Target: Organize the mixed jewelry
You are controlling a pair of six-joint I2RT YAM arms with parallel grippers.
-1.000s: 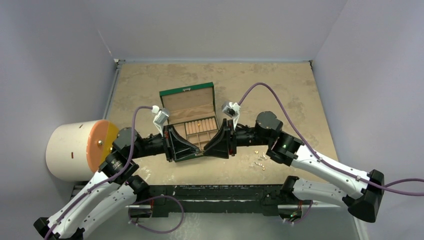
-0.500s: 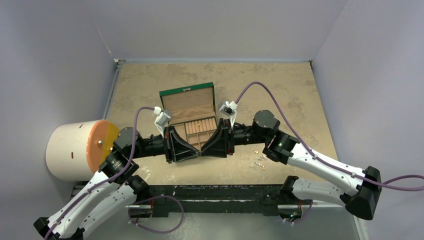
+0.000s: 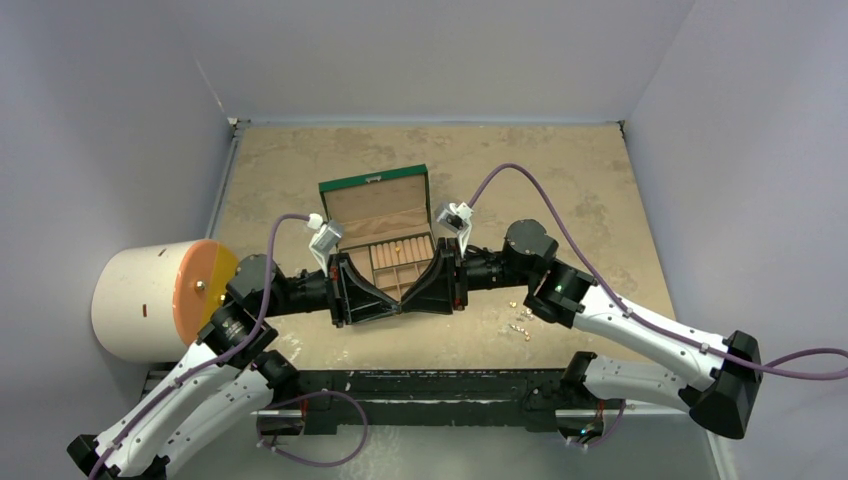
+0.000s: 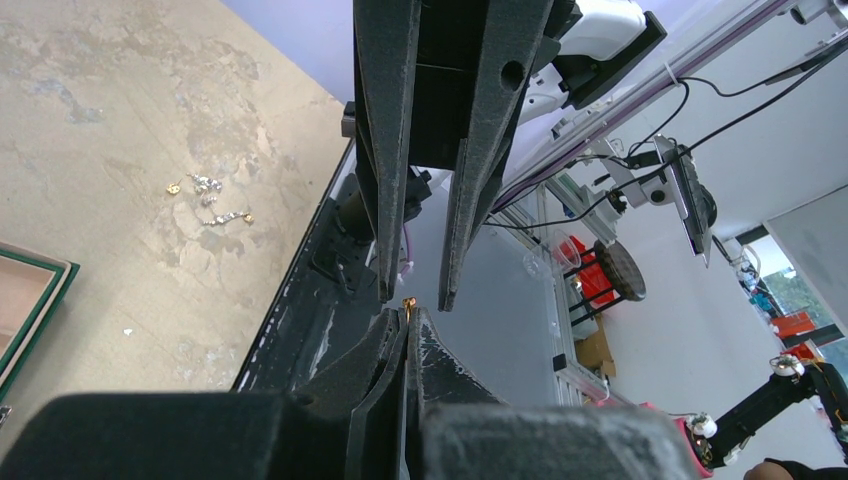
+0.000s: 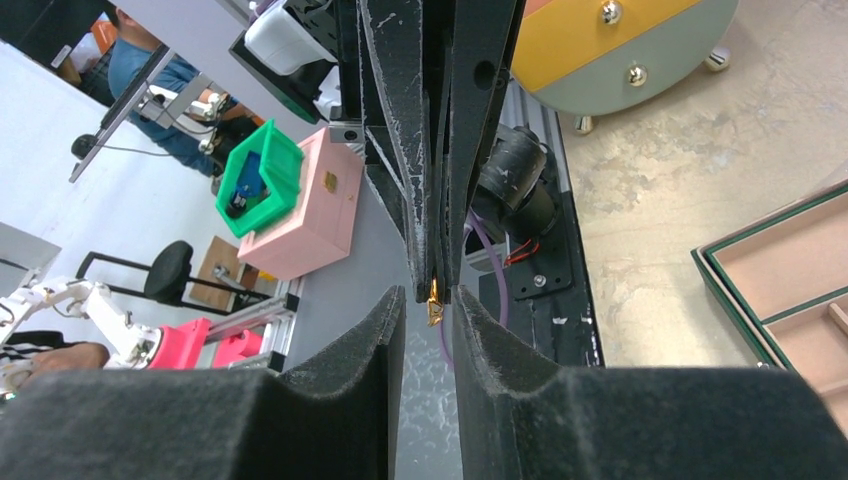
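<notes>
The left arm's black fingers (image 4: pixel 408 318) are pressed together on a tiny gold piece of jewelry (image 4: pixel 408 300), which sticks out from their very tips. The right arm's black fingers (image 5: pixel 429 296) meet them tip to tip from the opposite side and stand slightly apart. The gold piece sits in the narrow gap between them, and neither right fingertip visibly touches it.

From above, this meeting point hangs over the front edge of the green jewelry box with tan compartments (image 3: pixel 372 183). The box stands near the middle of the mottled beige table (image 3: pixel 300 165) with its lid upright at the back. A small gold speck (image 3: pixel 397 241) lies in the ribbed row at the back of the tray, but it is too small to tell what it is.

The rest of the mixed gold and silver jewelry (image 3: pixel 520 322) lies loose on the table in a small cluster. It is to the right of the box, just beside the right arm's wrist and well apart from both sets of fingers.

A white cylindrical cabinet with an orange front and a small round knob (image 3: pixel 150 300) lies on its side at the table's left edge.
</notes>
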